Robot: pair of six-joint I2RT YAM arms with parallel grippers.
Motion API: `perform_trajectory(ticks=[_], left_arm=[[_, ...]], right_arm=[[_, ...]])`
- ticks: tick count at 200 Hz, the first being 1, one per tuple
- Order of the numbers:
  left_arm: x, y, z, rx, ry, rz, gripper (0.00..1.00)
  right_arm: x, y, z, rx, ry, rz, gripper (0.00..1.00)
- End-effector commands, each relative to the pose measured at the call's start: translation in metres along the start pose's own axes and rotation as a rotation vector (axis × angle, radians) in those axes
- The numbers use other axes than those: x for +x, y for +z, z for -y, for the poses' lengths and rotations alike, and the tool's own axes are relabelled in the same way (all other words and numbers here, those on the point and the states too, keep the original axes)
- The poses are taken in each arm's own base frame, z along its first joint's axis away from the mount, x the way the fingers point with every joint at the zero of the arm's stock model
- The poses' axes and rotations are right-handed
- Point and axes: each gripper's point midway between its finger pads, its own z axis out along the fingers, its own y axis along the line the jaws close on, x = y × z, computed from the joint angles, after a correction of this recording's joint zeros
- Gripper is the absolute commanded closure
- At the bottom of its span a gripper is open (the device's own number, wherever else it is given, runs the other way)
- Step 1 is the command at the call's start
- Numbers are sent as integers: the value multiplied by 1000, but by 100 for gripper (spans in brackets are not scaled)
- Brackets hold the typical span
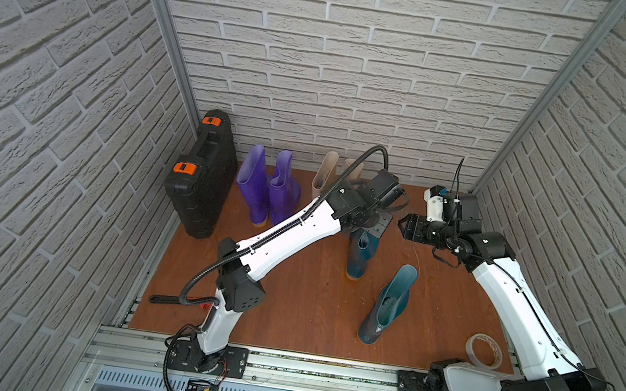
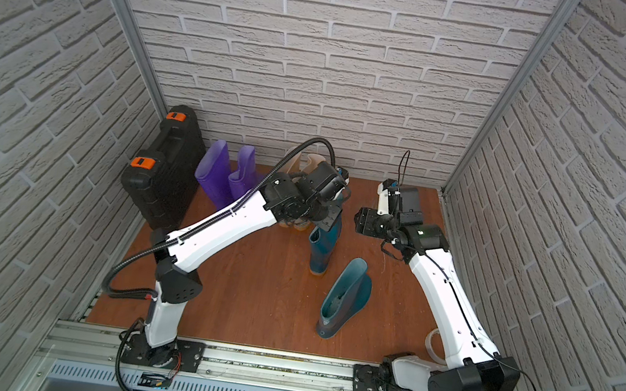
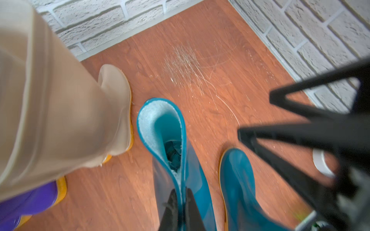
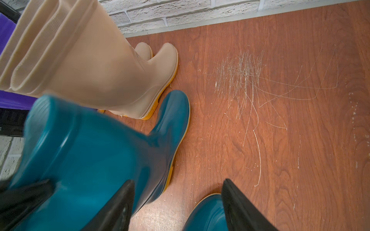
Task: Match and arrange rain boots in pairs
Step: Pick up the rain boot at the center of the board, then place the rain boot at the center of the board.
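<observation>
Two purple rain boots (image 1: 253, 180) stand side by side by the back wall, and two beige rain boots (image 1: 325, 173) stand together to their right. My left gripper (image 3: 181, 192) is shut on the top rim of an upright dark teal boot (image 1: 361, 254), pinching one side of its shaft wall. This boot is just in front of the beige pair (image 4: 90, 70). The other teal boot (image 1: 386, 309) stands alone nearer the front, leaning. My right gripper (image 1: 402, 225) hovers open to the right of the held boot (image 4: 90, 150), with nothing between its fingers.
A black hard case (image 1: 203, 174) with orange latches leans at the back left, next to the purple boots. A roll of clear tape (image 1: 484, 350) lies at the front right under the right arm. Brick walls close in three sides of the wooden floor (image 1: 288, 304).
</observation>
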Motion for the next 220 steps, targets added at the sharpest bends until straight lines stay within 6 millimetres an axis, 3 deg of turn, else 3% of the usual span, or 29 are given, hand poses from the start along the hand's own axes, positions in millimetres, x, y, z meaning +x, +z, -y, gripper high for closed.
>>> perform_trajectory(ticks=[1,49,88,140,157,182,220], left_arm=[[-71,-12,10,95,0,242,100],[-115,18,-3,161,-22,361,100],[-135,43,-13,239,-51,431,100],[-138,74,-23,290,-95,435,100],[-136,79,-25,290,-99,429,94],[-136,81,-23,299,-95,429,86],[-136,81,-14,347,-66,431,90]], right_arm=[[-11,1,-2,-9,-1,25,30],[-5,17,-3,-20,8,-27,31],[-5,24,-2,-15,10,-41,31],[-9,28,1,2,6,-39,31],[-8,30,2,7,9,-44,31],[-8,31,3,8,12,-48,31],[-10,28,4,10,8,-37,31]])
